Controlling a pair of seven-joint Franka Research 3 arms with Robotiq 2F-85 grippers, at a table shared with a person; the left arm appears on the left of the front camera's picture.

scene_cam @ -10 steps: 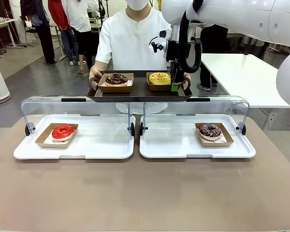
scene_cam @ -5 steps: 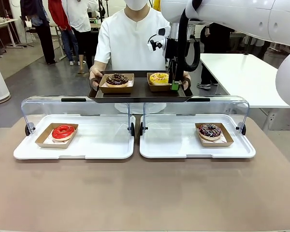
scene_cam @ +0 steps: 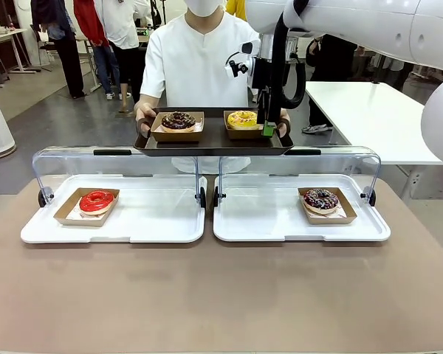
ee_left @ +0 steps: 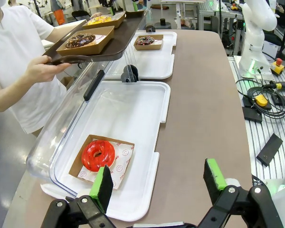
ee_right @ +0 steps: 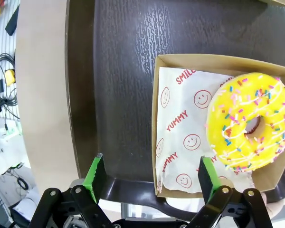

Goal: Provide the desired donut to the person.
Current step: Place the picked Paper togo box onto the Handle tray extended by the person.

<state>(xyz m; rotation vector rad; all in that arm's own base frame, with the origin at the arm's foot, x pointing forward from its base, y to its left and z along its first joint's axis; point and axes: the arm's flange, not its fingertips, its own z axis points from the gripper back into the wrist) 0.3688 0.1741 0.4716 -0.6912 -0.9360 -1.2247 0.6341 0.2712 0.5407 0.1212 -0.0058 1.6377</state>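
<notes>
Left gripper (ee_left: 157, 183) sits with its jaws spread wide and nothing between them, hovering over the near left end of the bench (scene_cam: 221, 295). From its wrist camera I see the red-glazed donut (ee_left: 98, 155) in a cardboard tray just beyond the fingers, lying in the left white bin (scene_cam: 133, 221) under the raised clear lid (scene_cam: 118, 158). Moving right, the right white bin (scene_cam: 266, 217) holds a dark sprinkled donut (scene_cam: 321, 199) in its own cardboard tray toward the bin's right end.

At the far side the person (scene_cam: 196, 63) in the white T-shirt holds a dark serving tray (scene_cam: 214, 141) with both hands above the bins' far edge. On it, a chocolate donut (scene_cam: 179, 120) sits in the left cardboard tray and the yellow sprinkled donut (scene_cam: 243, 119) in the right one.

My right gripper (ee_right: 152, 178) hangs over the serving tray's right part, jaws spread and empty. In its wrist camera the one finger stands over bare tray, the other over the near edge of the yellow donut's cardboard tray and its smiley-printed paper (ee_right: 180, 137); I cannot tell whether it touches.
</notes>
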